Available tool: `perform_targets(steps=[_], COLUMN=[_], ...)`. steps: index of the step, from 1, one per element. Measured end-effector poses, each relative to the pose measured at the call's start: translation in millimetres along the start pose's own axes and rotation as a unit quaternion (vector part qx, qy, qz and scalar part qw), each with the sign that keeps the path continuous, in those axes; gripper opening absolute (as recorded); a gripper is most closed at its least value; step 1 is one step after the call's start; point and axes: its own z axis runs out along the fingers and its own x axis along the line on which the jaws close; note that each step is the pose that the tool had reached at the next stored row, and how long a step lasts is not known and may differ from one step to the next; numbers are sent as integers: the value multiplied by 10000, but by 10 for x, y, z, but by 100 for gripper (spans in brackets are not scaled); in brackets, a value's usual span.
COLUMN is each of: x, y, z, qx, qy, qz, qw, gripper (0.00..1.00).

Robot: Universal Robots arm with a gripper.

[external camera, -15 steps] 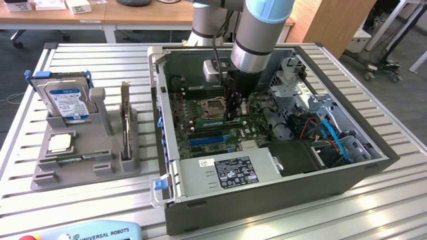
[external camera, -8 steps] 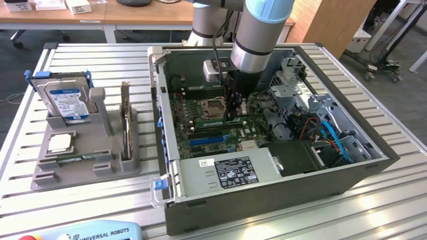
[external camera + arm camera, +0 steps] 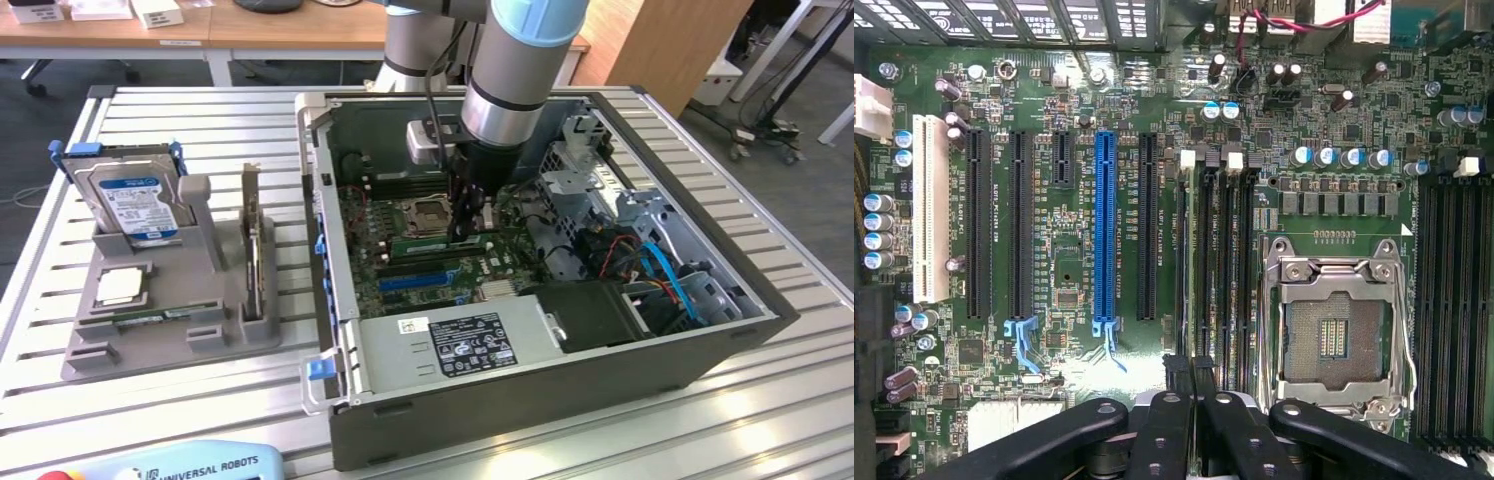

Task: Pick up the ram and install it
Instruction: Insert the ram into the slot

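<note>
- Claw [image 3: 1189,372] down inside the open computer case [image 3: 534,400], fingers pressed together right over the memory slots [image 3: 1219,260].
- CPU socket [image 3: 1341,325] sits just beside them.

"UNIVERSAL ROBOTS" on the light-blue pendant [image 3: 190,466], other stickers and board markings too small to read

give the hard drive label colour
The hard drive label is blue and white, best in the exterior view.

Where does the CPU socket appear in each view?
Exterior view: CPU socket just to the exterior view's left of the end effector.
Wrist view: CPU socket between two banks of black memory slots.
Shared landmark: the long blue slot.
</note>
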Motion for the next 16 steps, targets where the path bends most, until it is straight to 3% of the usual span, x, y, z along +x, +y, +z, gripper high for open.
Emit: perform_targets(steps=[16], x=[0], y=[0], z=[0], qx=[-2], qy=[2], qz=[-59], qw=[10000], gripper=[12])
